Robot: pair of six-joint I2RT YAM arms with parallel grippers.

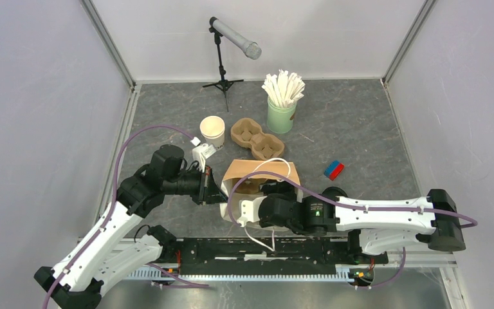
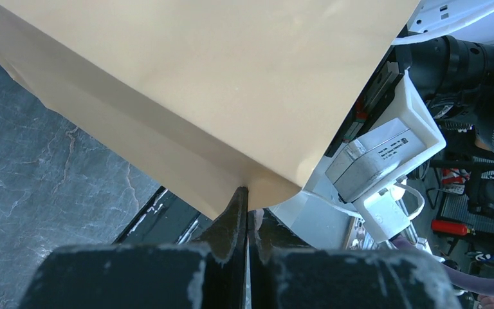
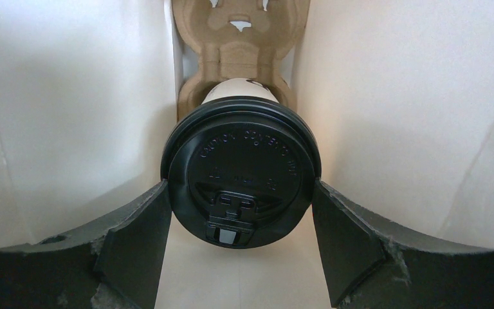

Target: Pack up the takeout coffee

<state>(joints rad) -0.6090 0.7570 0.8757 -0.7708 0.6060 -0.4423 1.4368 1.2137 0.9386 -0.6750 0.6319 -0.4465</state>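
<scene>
The takeout coffee, a white cup with a black lid, sits in a brown pulp carrier inside the brown paper bag. My right gripper reaches into the bag's mouth, and its fingers press the lid's rim on both sides. In the top view the right gripper's tips are hidden inside the bag. My left gripper is shut on the bag's edge at the bag's left side, also seen in the top view.
A stack of lidless cream cups stands behind the bag. An empty pulp carrier, a green cup of white sticks and a microphone stand are farther back, and a red and blue block is to the right of the bag.
</scene>
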